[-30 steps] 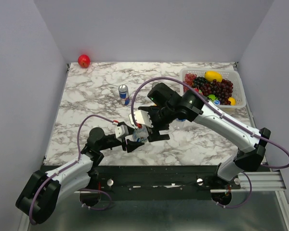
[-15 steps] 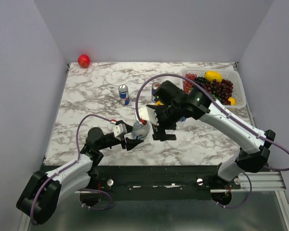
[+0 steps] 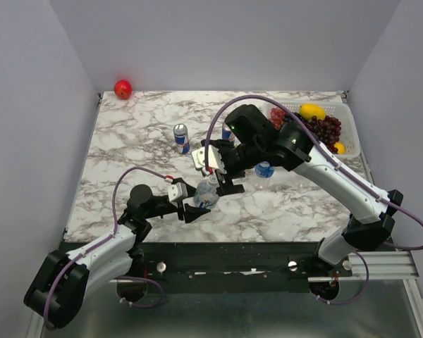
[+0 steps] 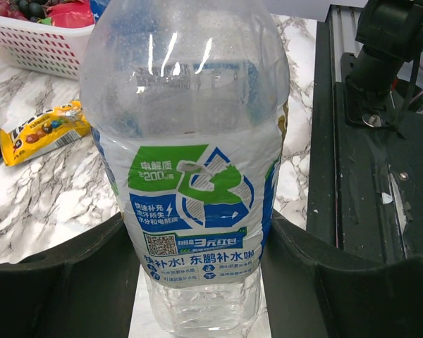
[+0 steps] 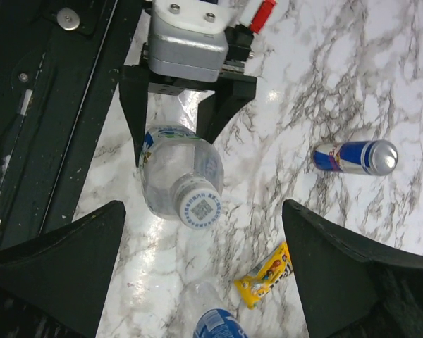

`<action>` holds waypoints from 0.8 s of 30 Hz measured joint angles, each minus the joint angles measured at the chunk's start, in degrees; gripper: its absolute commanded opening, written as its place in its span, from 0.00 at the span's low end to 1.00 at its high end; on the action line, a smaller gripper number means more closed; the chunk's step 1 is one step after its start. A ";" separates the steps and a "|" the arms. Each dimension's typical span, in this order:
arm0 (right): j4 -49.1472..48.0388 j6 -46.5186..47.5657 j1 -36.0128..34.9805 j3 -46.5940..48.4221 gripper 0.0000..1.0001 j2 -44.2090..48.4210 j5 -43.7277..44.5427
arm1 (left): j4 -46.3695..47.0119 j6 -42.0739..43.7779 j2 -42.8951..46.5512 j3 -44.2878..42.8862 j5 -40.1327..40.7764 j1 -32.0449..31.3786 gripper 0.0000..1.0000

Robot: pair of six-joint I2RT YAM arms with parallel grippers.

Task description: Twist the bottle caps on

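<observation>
Left gripper (image 5: pixel 175 144) part-closed, clamped round bottle (image 4: pixel 197 176). Whitish cap (image 5: pixel 199 206) sits on the neck (tightness unclear). Right gripper (image 3: pixel 220 182) wide open, empty, cap below its fingertips; tightening probably remains.

**Top ext. cam:** we look down from high above & behind the arm bases, taking in the whole table (image 3: pixel 127 148) from far off.

**L wrist cam:** we sit v. close behind the left gripper (image 4: pixel 197 282), facing across the table, w/ the bottle (image 4: pixel 190 127) filling the frame.

**R wrist cam:** we look steeply down betw. the right gripper (image 5: pixel 203 211) fingers, nearer than top.

**Overlap:** all 3 views share the bottle. Both wrist views share the candy packet (image 5: pixel 266 276). Top & R wrist share the can (image 5: pixel 356 156).
</observation>
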State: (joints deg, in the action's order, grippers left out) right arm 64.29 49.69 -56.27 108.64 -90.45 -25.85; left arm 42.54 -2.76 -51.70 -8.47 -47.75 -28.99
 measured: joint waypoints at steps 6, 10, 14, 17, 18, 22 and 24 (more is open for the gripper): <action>1.40 4.92 -1.40 -0.17 0.99 -1.46 -2.14 | -1.16 -0.04 0.74 -0.50 -0.37 0.00 0.00; 2.67 6.43 -1.70 -1.55 1.00 -1.49 -2.32 | -1.42 -0.02 0.83 -0.50 -0.37 0.00 0.00; 3.93 7.04 -1.79 -2.47 0.99 -1.53 -2.32 | -1.44 -0.04 0.83 -0.50 -0.37 0.00 0.00; 4.76 7.26 -1.81 -2.91 0.99 -1.53 -2.29 | -1.40 -0.09 0.81 -0.50 -0.33 0.00 0.00; 4.90 7.26 -1.81 -3.15 0.99 -1.53 -2.29 | -1.38 -0.11 0.81 -0.50 -0.33 0.00 0.00; 4.98 7.23 -1.81 -4.37 0.99 -1.38 -2.12 | -1.31 -0.31 0.57 -0.50 -0.28 0.00 0.00; 4.81 7.17 -1.81 -5.22 0.99 -1.14 -1.81 | -1.42 -0.31 0.42 -0.50 -0.28 -0.02 0.00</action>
State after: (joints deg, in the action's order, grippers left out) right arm 69.10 56.86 -58.08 103.42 -91.59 -27.66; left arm 41.12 -3.07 -51.29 -8.97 -48.03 -29.02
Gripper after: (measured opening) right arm 0.995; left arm 0.674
